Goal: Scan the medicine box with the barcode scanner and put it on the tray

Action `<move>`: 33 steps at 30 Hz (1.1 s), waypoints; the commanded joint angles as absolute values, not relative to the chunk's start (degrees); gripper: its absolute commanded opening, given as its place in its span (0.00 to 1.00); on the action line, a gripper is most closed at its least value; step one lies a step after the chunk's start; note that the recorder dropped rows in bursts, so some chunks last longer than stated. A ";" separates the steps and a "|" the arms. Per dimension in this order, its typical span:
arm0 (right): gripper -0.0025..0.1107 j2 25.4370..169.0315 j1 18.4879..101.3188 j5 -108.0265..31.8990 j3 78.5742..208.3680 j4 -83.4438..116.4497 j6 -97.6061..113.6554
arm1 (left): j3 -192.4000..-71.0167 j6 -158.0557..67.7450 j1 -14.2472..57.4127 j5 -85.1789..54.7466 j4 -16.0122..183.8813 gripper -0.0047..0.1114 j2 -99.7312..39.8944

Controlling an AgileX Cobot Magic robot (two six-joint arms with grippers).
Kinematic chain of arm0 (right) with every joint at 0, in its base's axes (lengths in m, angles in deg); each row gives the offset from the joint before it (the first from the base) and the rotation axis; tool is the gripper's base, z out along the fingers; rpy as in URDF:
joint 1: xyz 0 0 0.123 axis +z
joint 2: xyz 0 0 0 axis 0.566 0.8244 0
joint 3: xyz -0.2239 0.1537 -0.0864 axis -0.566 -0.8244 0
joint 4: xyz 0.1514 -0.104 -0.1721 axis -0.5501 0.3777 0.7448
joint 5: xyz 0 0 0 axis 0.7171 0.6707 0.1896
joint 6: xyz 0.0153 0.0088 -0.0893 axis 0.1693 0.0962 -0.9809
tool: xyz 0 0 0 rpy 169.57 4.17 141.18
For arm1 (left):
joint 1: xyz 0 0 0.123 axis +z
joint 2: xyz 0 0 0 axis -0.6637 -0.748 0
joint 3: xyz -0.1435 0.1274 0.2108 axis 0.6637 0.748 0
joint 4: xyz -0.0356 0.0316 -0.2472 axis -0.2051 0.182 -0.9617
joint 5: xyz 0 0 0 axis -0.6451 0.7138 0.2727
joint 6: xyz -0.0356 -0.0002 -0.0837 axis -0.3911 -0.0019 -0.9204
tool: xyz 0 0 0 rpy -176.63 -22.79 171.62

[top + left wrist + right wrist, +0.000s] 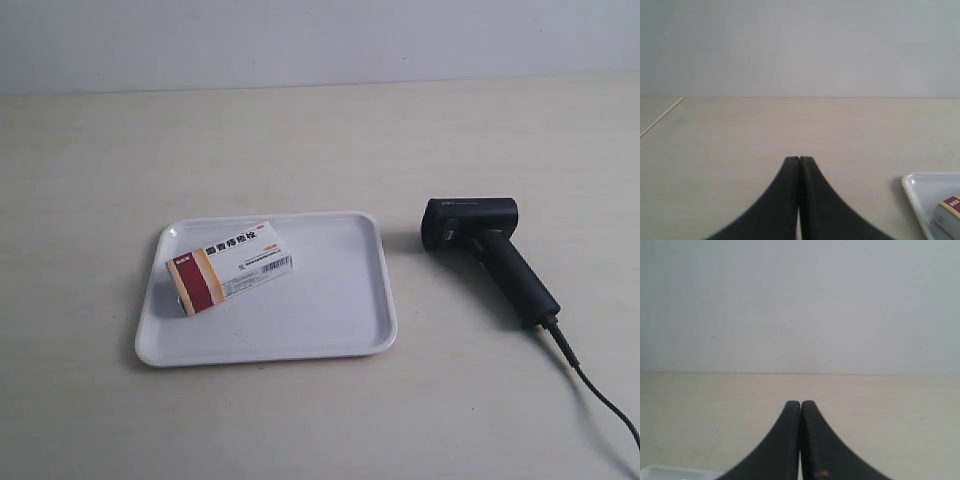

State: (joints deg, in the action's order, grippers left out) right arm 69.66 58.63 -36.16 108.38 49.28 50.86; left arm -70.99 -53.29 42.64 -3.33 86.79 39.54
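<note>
A pale desk (300,140) met a blank wall. The medicine box (230,266) lay inside the tray (340,310), the barcode scanner (487,250) beside the tray. My left tool (799,161) and right tool (800,405) were pinched closed, empty; placement looked finished.

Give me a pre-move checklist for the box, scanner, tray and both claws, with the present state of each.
1. Medicine box lies inside the tray: ok.
2. Barcode scanner lies on the table beside the tray, apart from it: ok.
3. Scanner cable trails off past the frame edge, not across the tray: ok.
4. Left claw shut, holding nothing: ok.
5. Right claw shut, holding nothing: ok.
6. Box already scanned: cannot tell.
</note>
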 commanded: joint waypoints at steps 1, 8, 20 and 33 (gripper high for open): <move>0.02 69.45 58.79 -36.95 108.13 49.48 50.86 | -71.02 -53.25 42.74 -3.39 86.27 0.05 39.89; 0.02 69.45 58.79 -36.95 108.13 49.48 50.86 | -71.02 -53.25 42.74 -3.39 86.27 0.05 39.89; 0.02 56.36 58.79 -40.84 94.46 22.05 21.53 | -71.02 -53.25 42.74 -3.39 86.27 0.05 39.89; 0.02 36.01 58.79 -40.65 78.57 14.99 15.78 | -71.02 -53.25 42.74 -3.39 86.27 0.05 39.89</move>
